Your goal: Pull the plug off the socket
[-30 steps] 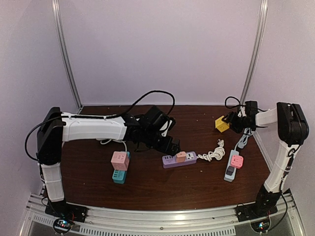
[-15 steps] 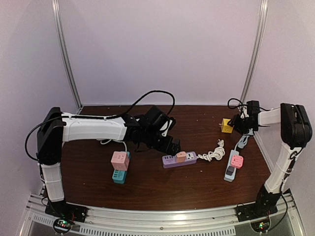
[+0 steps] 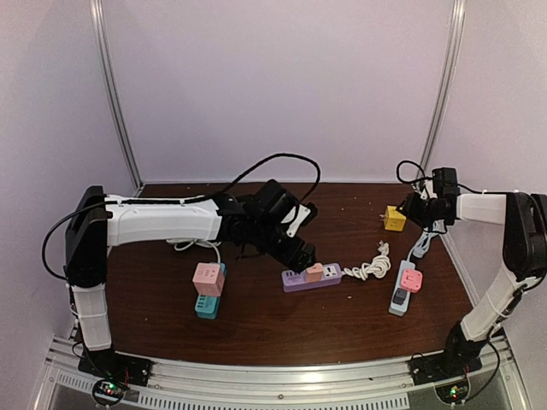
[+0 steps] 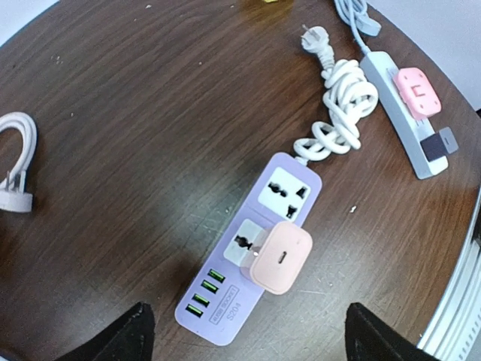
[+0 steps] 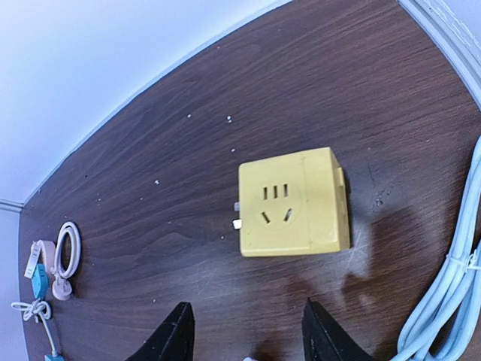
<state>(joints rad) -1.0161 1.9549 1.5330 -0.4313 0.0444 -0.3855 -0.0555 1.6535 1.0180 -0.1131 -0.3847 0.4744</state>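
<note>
Find left pincer (image 4: 252, 337) spread wide, empty, poised over pink plug (image 4: 279, 257) seated just ahead in middle outlet of purple strip (image 4: 289, 192) on surface (image 4: 113, 150). Find right pincer (image 5: 248, 331) partly apart, empty, well away from that strip, yellow cube socket (image 5: 293, 199) just ahead. Expect unbraced strip to lift along with plug under a straight pull; could also pinch strip edge through off-centre closing, or drag coiled white cord (image 4: 338, 113) farther ahead. Read no brand on plug; make out small print beside green ports (image 4: 203, 289) nearest left pincer, partly readable.
</note>
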